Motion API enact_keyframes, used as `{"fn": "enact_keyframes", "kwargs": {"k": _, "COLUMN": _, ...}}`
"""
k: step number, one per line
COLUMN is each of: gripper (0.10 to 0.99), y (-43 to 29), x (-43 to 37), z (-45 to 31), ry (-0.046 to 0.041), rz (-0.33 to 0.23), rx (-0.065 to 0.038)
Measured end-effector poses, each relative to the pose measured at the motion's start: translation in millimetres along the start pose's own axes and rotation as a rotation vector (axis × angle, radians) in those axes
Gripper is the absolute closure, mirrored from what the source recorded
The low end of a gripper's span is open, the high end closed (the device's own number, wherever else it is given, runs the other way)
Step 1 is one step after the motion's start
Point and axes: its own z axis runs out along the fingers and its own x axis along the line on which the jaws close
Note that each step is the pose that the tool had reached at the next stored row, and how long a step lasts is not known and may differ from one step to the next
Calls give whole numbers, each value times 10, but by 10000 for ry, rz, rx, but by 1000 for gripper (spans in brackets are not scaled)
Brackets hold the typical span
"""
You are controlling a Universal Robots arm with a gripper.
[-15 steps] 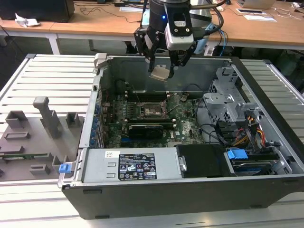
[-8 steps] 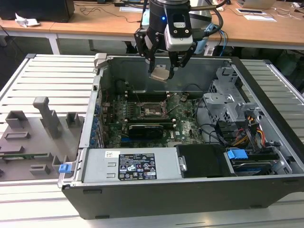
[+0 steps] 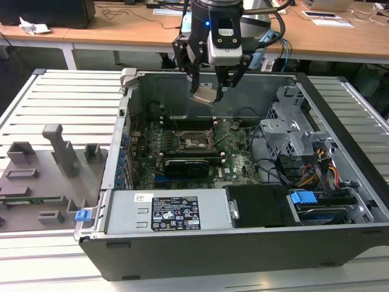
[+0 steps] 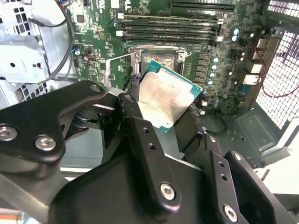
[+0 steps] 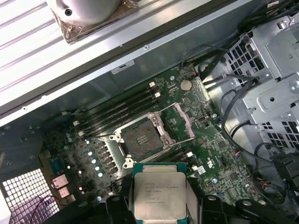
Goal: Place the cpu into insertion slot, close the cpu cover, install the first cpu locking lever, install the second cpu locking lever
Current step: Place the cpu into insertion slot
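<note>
Cpu [image 3: 205,95] pinched in gripper [image 3: 206,91], upper centre of exterior view. Insertion slot [image 3: 196,140] mid-frame, empty; cpu cover [image 5: 185,120] open, nothing locked.

Bright even light, soft shadows, little glare

Robotics lab, by the look. An open computer case [image 3: 243,249] is lying on a slatted metal bench [image 3: 73,97]; grey fixture blocks [image 3: 61,149] are sitting beside it, on the exterior view's left; wooden desks [image 3: 121,33] carrying cables [image 3: 118,11] and papers [image 3: 328,21] are running behind it.
</note>
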Motion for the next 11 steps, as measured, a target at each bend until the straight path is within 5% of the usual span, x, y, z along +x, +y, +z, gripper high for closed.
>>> {"fn": "enact_keyframes", "kwargs": {"k": 11, "gripper": 545, "y": 0, "x": 0, "z": 5, "ry": -62, "rz": 834, "rx": -14}}
